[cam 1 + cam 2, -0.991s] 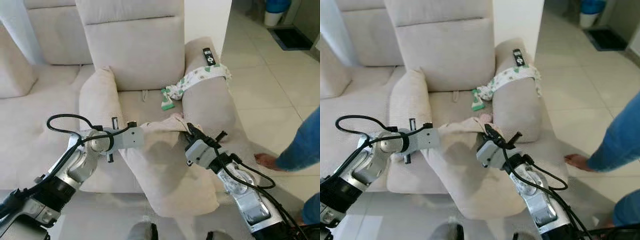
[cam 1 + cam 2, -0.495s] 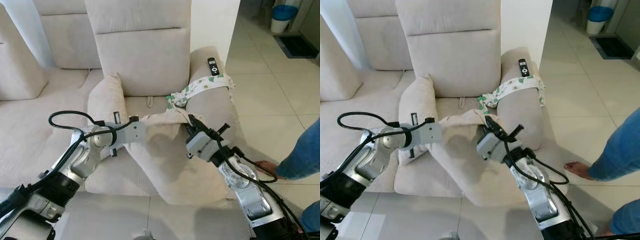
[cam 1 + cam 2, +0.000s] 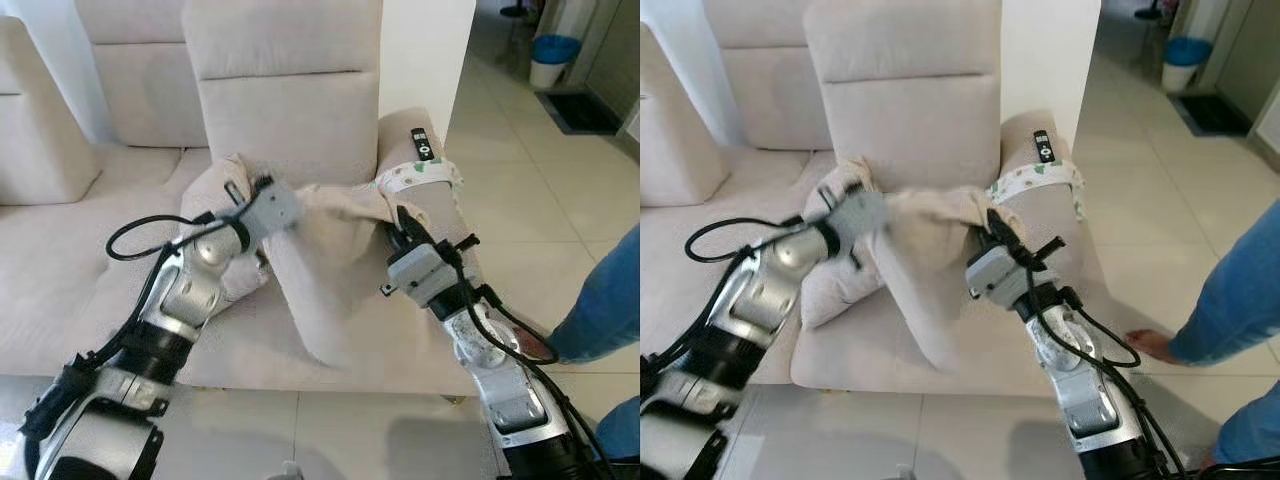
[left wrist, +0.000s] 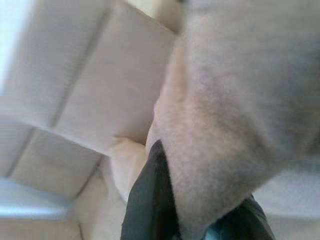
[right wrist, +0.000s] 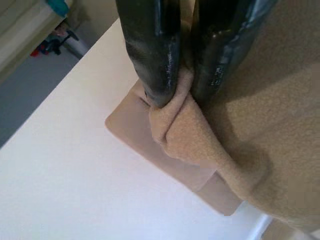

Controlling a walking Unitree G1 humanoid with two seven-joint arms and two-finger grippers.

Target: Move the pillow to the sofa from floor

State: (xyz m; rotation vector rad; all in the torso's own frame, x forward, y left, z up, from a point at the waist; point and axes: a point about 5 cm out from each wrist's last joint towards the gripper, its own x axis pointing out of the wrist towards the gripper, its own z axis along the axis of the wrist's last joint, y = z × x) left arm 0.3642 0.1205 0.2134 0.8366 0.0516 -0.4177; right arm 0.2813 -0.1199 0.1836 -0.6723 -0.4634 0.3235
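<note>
The beige pillow (image 3: 335, 275) hangs between both arms above the seat of the sofa (image 3: 290, 110), its upper edge stretched level in front of the backrest and its lower corner drooping to the seat cushion near the sofa's front edge; the left gripper (image 3: 290, 205) holds the pillow's upper corner on the side away from the sofa's armrest, and in the left wrist view the black fingers (image 4: 147, 200) sit on either side of a thick fold of the fabric, pinching it; the right gripper (image 3: 400, 222) holds the opposite upper corner just beside the armrest, and in the right wrist view its two fingers (image 5: 150, 55) are pressed together on a bunched tuck of the pillow's cloth; a second cushion (image 3: 215, 200) of the same colour lies on the sofa seat behind the left arm, leaning toward the backrest; a white patterned cloth (image 3: 420, 175) is draped across the top of the sofa's armrest, and a black remote (image 3: 422, 144) lies on the armrest just behind that cloth; beyond the armrest, on the tiled floor (image 3: 540, 200), a person's blue-jeaned leg (image 3: 610, 300) reaches in from the edge, and a bare foot (image 3: 1152, 346) rests on the tiles near the sofa's front corner.
</note>
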